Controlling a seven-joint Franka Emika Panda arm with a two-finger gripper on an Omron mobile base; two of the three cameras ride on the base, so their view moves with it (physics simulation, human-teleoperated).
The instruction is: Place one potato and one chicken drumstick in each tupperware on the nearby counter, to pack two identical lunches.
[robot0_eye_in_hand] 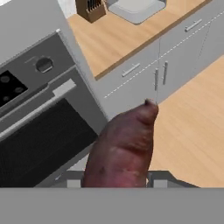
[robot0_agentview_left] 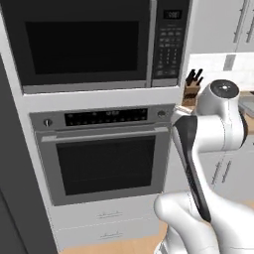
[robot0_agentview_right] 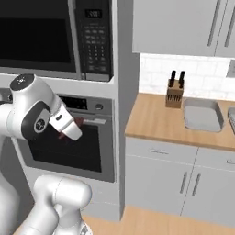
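Potato [robot0_eye_in_hand: 124,146], dark reddish-brown, tapered: clamped in pincer [robot0_eye_in_hand: 114,180], jaws clenched on fat end, tip pointing away from hand. Held in air, in front of wall oven [robot0_agentview_right: 69,137], left of tabletop [robot0_agentview_right: 158,119]. Reddish bit visible at pincer [robot0_agentview_right: 75,126] in right base view too. Tupperware [robot0_agentview_right: 202,114] flat on tabletop, far right, just right of knife block [robot0_agentview_right: 174,94]. Edge of second tray [robot0_agentview_right: 231,114] at right border. Microwave [robot0_agentview_left: 89,42] above oven. Grey drawers [robot0_agentview_right: 183,176] under tabletop.
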